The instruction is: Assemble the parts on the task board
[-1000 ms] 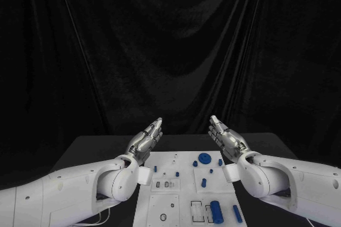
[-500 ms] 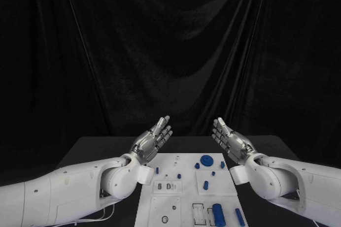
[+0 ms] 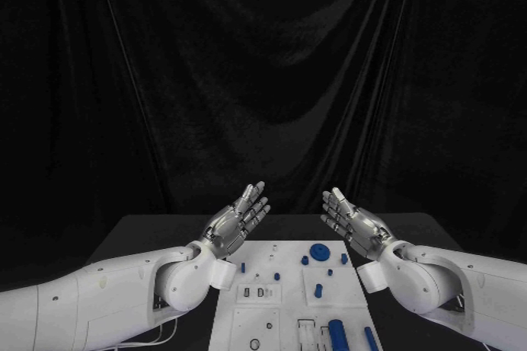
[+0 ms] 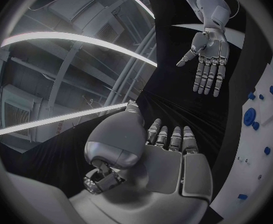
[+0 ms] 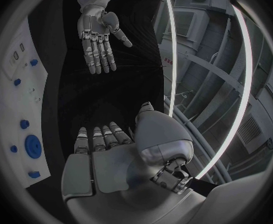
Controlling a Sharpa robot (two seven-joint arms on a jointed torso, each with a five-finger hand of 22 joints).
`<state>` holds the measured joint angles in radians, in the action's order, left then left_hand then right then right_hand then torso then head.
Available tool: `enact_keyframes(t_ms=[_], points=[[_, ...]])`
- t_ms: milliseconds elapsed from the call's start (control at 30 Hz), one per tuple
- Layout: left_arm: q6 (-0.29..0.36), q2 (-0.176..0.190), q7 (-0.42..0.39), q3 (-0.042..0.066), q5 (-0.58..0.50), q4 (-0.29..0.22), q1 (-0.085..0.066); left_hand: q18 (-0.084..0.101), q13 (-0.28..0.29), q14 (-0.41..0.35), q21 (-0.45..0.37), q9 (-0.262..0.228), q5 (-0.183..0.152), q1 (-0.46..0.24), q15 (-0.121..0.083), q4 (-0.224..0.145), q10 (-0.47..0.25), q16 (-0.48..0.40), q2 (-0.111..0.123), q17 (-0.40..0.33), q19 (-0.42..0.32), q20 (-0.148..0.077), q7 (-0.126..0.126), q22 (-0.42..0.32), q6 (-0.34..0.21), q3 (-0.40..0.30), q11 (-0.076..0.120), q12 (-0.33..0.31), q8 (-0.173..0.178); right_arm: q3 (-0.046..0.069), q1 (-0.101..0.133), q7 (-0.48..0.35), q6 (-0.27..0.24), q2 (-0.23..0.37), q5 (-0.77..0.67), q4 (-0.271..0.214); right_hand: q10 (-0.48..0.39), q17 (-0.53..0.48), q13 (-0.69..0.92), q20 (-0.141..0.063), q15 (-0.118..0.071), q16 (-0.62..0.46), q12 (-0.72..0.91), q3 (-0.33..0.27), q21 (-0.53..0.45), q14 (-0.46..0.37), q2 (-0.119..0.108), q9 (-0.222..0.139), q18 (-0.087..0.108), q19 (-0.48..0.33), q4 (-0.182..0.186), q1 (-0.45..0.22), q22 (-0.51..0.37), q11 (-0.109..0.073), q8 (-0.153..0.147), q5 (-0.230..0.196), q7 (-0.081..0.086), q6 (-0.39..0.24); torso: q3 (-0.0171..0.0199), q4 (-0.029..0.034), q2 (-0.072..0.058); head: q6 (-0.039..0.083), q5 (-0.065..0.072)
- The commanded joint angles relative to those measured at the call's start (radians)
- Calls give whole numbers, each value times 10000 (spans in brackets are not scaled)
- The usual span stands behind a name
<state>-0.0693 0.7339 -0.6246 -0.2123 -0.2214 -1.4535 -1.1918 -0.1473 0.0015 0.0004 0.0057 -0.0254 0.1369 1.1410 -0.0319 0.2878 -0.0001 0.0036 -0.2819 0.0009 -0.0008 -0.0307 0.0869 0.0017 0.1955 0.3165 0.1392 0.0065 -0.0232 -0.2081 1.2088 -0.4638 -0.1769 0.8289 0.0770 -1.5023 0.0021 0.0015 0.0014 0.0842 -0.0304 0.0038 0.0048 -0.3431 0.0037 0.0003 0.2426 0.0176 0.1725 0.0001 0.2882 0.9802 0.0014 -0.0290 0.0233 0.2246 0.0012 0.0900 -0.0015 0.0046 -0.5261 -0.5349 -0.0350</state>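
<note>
1. L side: left hand (image 3: 236, 223) raised above the table just left of its middle, palm up-ish, fingers spread, holding nothing. Same seen in right wrist view (image 5: 98, 37): flat, fingers apart, no part in it.
2. Centre: task board (image 3: 244, 320) lies between the arms, below and nearer than both hands. Neither hand touching it.
3. Parts on board, L to R: small blue pegs (image 3: 276, 276) mid-board, round blue disc (image 3: 318, 251) at far end, blue pin (image 3: 317, 290) below it, larger blue cylinder (image 3: 336, 333) + slim blue rod (image 3: 370, 336) at near-right edge. All lying or standing loose, none gripped. Seated or not: can't tell, too small.
4. R side: right hand (image 3: 353, 221) mirrors the left, raised over far-right of board, fingers apart, empty. Left wrist view (image 4: 206, 55) confirms: open palm, nothing held.
5. Step, by judgement: pre-grasp / ready pose. No assembly visibly started, hands well apart from parts.
6. Next move needs: pick one hand, turn palm down, lower to board. Right hand nearest disc and cylinder, so likely first reach there. Small parts, close-packed, so narrow pinch and care not to knock neighbours.
</note>
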Motion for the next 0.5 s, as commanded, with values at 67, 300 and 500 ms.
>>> enact_keyframes(t_ms=[67,300,500], points=[[-455,30,-224,8,201,59,-2,-117,-15,-4,-57,-15,111,177,-1068,30,1,-36,-7,-9,8,-166,-24,-17,96,-96,-80,-65,-34,9,16,152,458,16,-1741,125,16,-15,14,327,166,-38,9,141,-37,-3,-32,18,74,-1,-11,311,-14,231,93,167,174,85,-8,-2,4,83,-48],[-557,125,-370,7,1097,216,25,-232,-15,-4,-57,-21,325,354,-884,21,1,-36,3,-9,8,175,-68,-17,157,-165,-129,-65,-41,8,23,46,-13,23,-4337,360,235,-15,79,1760,1652,-38,155,420,44,-3,-545,113,87,98,-181,1650,46,1164,329,1098,758,947,-8,0,2,77,-88],[-574,263,-398,6,1319,301,51,-276,-15,-4,-57,-26,616,546,-711,27,1,-36,-12,-9,8,345,-106,-17,209,-249,-164,-65,-46,8,86,260,-603,-30,-6790,662,573,105,130,2125,2309,91,227,674,488,526,-695,183,-66,861,-551,2664,287,1483,461,1832,1221,1740,-8,0,5,-11,-232]])
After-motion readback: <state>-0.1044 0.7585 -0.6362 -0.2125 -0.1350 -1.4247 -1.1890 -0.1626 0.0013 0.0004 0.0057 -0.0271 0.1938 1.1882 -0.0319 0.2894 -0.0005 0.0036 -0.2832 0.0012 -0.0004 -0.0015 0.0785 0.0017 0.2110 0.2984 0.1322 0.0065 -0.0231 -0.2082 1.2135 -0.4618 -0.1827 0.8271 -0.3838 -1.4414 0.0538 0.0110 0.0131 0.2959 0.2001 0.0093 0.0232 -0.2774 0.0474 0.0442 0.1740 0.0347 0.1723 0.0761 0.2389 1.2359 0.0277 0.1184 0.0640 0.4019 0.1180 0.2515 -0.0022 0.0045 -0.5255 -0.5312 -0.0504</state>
